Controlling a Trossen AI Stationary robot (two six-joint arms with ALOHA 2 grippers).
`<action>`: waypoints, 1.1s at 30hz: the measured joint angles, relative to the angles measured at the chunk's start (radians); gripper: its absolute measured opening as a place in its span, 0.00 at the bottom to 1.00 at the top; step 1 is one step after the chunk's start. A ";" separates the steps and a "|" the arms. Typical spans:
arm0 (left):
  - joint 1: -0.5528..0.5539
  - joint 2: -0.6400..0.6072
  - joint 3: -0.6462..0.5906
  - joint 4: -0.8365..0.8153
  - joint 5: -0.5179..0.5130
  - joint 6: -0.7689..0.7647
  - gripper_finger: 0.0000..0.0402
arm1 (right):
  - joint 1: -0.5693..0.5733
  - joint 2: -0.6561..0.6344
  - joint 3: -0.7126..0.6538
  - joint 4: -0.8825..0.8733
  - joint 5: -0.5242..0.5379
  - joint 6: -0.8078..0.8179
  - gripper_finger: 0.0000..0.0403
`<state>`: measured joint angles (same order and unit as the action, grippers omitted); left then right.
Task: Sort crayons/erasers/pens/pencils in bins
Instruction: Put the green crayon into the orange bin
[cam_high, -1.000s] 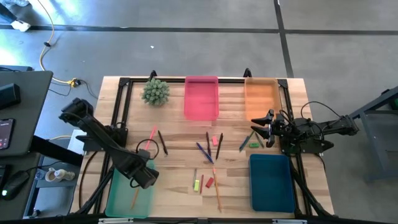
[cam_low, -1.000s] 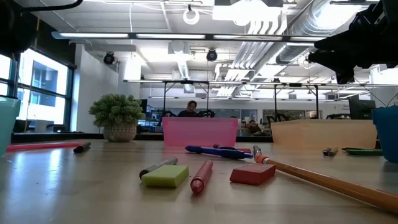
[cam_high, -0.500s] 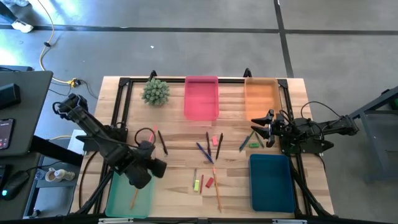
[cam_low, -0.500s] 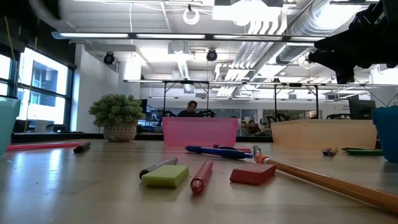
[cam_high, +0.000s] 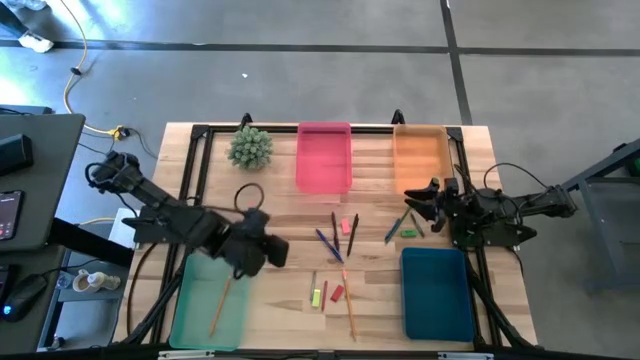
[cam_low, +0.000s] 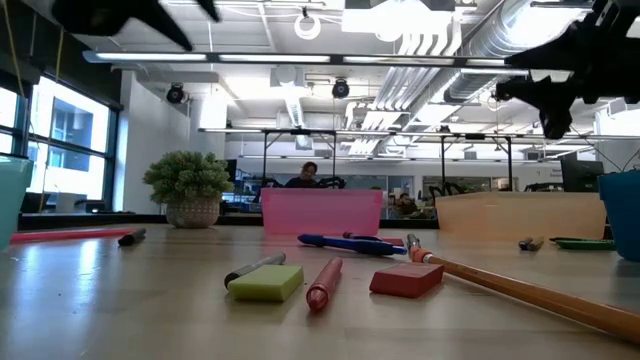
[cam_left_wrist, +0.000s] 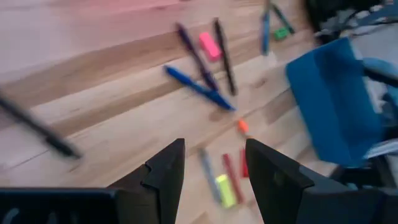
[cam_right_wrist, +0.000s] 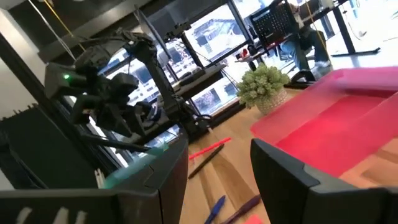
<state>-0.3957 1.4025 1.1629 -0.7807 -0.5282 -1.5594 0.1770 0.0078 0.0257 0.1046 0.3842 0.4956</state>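
near edge of the tabletop first: the pale green bin (cam_high: 208, 311) sits at the near left corner with one orange pencil (cam_high: 220, 303) lying in it, and the dark blue bin (cam_high: 437, 293) sits at the near right corner. between them lies a long orange pencil (cam_high: 349, 306), a yellow-green eraser (cam_high: 316, 296) and a red eraser (cam_high: 337, 293). my left gripper (cam_high: 276, 252) hangs over the wood just past the green bin's far right corner, fingers spread with a clear gap, nothing in them. mid-table there's a cluster of purple and blue pens (cam_high: 328, 243) with a pink eraser (cam_high: 346, 226) beside them, and a black pen (cam_high: 262, 231) towards the left. my right gripper (cam_high: 412, 208) hovers near the right edge, just beyond the blue bin, jaws parted and empty, with a green eraser (cam_high: 408, 233) close by. along the far edge stand the pink bin (cam_high: 323, 158), the orange bin (cam_high: 420, 160) and a small potted plant (cam_high: 250, 147).
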 joint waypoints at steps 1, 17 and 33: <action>0.025 -0.002 0.000 0.041 0.033 0.039 0.39 | 0.000 0.000 0.007 0.016 0.000 -0.001 0.42; 0.367 -0.030 -0.003 0.387 0.368 0.633 0.39 | 0.000 0.117 0.348 -0.452 0.128 0.090 0.42; 0.664 -0.140 -0.005 0.342 0.547 0.904 0.39 | 0.000 0.533 0.660 -1.066 0.070 0.536 0.42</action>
<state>0.2686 1.2624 1.1580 -0.4389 0.0189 -0.6558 0.1768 0.5411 0.6862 -0.9613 0.4539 1.0316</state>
